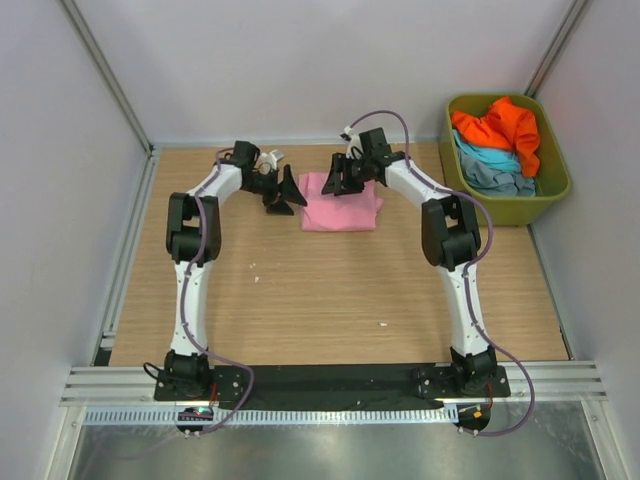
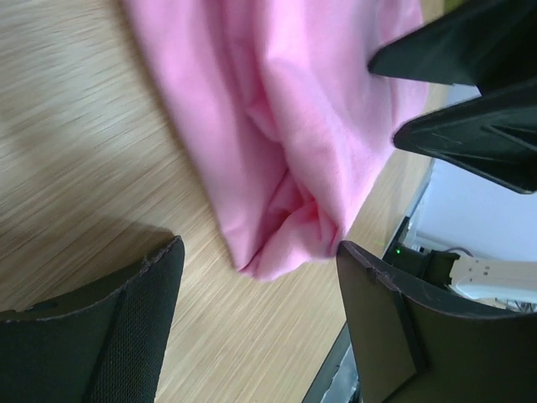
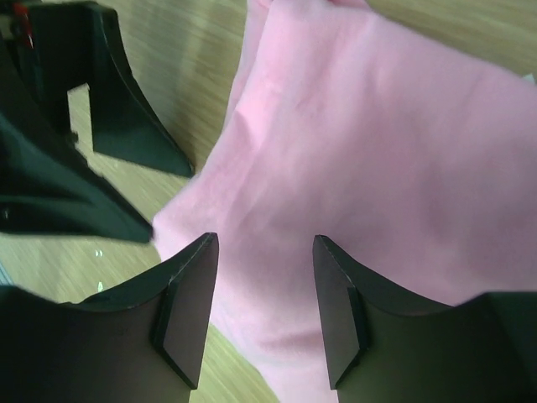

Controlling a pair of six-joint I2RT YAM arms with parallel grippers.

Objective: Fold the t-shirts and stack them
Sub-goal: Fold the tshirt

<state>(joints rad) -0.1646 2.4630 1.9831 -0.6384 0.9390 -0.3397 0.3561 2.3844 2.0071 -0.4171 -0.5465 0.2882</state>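
At the left, a broad strip of the wooden counter (image 1: 330, 290) is left bare between the side wall and the left arm. The whole near half, down to the arm bases, is uncovered as well. The left pincer (image 1: 284, 196) is held low at the far middle of the counter, just beside the left edge of the pink t-shirt (image 1: 345, 212). In the left wrist view its jaws are seen well apart with nothing gripped. The shirt's bunched corner lies on the wood ahead of the gap.

The pink t-shirt is laid as a folded, roughly square pad at the far middle of the counter, its left edge slightly rumpled. The right pincer (image 1: 340, 184) is poised over the shirt's far left part, close to the left pincer. Its jaws are parted above the fabric and nothing is held.

At the far right corner the olive-green tub (image 1: 556, 190) is set, well apart from the pink shirt. An orange tee (image 1: 500, 128), a light blue tee (image 1: 488, 157) and a grey-blue tee (image 1: 505, 181) are piled in it.
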